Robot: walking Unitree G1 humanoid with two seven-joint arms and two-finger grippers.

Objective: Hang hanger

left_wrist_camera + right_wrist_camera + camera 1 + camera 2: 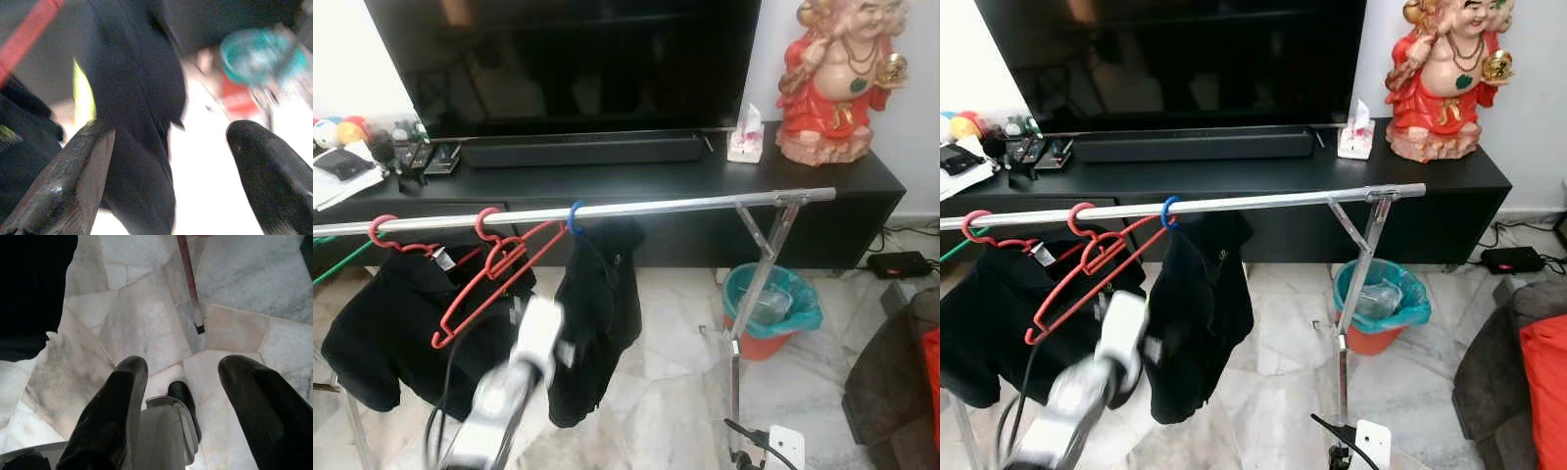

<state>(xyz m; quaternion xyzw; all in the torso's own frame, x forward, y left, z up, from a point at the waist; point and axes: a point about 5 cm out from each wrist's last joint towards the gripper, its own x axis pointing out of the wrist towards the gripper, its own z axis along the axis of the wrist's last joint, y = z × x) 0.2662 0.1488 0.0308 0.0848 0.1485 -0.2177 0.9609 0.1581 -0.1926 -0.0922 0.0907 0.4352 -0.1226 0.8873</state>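
My left fingers (171,171) are spread wide and empty below the red hanger (489,279), which hangs tilted on the rail (656,208). A careless upward brush could unhook it.

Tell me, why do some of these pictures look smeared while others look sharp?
Left eye view: the left arm is streaked with blur, while the rail and red hanger stay crisp. Left wrist view: the black garment and teal bin are smeared. Right wrist view: marble floor sharp.
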